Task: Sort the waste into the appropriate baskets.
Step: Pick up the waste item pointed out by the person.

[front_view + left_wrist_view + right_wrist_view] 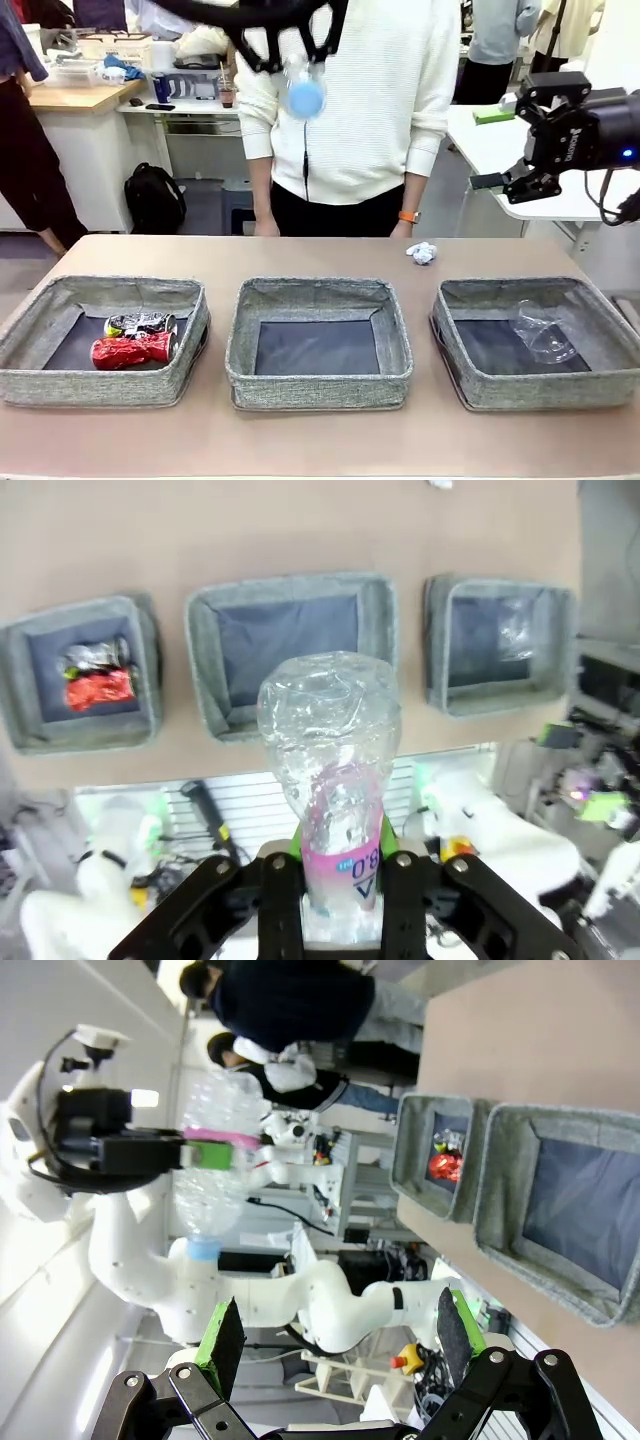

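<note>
Three shallow rectangular baskets of grey woven fabric sit in a row on the brown table (320, 440). Clock set from the front view: 12 = the person's (350, 100) side, 6 = robot side.

Left basket (100, 385), at 9: crushed dark printed can (140, 323) and crushed red can (130, 350) lie touching, long axes roughly 9–3.

Middle basket (320, 385): its dark bottom shows whole.

Right basket (540, 385), at 3: clear plastic cup (540, 330) lies on the bottom; which way its mouth points, cannot tell.

Left gripper (340, 880): high over the table, fingers pointing down, jaws clamped on the pink-labelled waist of the clear plastic bottle (330, 730). Bottle long axis about level, running 12–6. Its blue cap (305, 97) points to 6, face-on to the front camera; the rounded base points to 12. In the wrist view the base overlaps the middle basket's near wall.

Right gripper (338, 1350): jaws spread wide, nothing between the green pads. It hangs well above the table at 3.

Crumpled white paper ball (423, 253): on the table near the 12 edge, beyond the gap between middle and right baskets, just beside the person's hand.

Room: narrow strips of bare table separate the baskets; a bare band runs along the 6 edge, a wider one along 12.
</note>
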Tool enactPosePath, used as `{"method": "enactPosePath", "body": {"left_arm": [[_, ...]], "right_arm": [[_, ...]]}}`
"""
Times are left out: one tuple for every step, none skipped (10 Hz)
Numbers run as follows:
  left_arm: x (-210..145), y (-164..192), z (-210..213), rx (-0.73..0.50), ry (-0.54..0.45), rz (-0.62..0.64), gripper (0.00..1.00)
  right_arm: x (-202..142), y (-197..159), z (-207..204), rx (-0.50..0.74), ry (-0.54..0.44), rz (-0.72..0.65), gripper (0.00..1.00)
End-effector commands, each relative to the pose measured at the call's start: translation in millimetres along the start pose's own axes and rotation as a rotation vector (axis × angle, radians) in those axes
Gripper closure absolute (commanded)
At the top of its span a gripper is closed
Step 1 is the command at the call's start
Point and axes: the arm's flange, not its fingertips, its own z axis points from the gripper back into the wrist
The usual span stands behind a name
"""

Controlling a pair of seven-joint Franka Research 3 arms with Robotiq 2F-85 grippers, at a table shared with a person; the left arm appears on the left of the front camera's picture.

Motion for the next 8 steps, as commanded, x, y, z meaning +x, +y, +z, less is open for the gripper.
{"method": "enactPosePath", "body": {"left_arm": [[5, -14, 25, 0.032, -0.011, 0.042, 0.78], [0, 0, 0, 0.000, 0.000, 0.000, 0.78], [0, 0, 0, 0.000, 0.000, 0.000, 0.78], [0, 0, 0, 0.000, 0.000, 0.000, 0.78], [0, 0, 0, 0.000, 0.000, 0.000, 0.78], [0, 0, 0, 0.000, 0.000, 0.000, 0.78], [0, 0, 0, 0.000, 0.000, 0.000, 0.78], [0, 0, 0, 0.000, 0.000, 0.000, 0.78]], "right_arm": [[2, 4, -2, 0.015, -0.021, -0.015, 0.00], [2, 4, -2, 0.015, -0.021, -0.015, 0.00], [2, 4, -2, 0.015, -0.021, -0.015, 0.00], [2, 4, -2, 0.015, -0.021, -0.015, 0.00], [2, 4, -2, 0.015, -0.021, -0.015, 0.00], [2, 4, -2, 0.015, -0.021, -0.015, 0.00], [2, 4, -2, 0.015, -0.021, -0.015, 0.00], [2, 4, -2, 0.015, -0.021, -0.015, 0.00]]}}
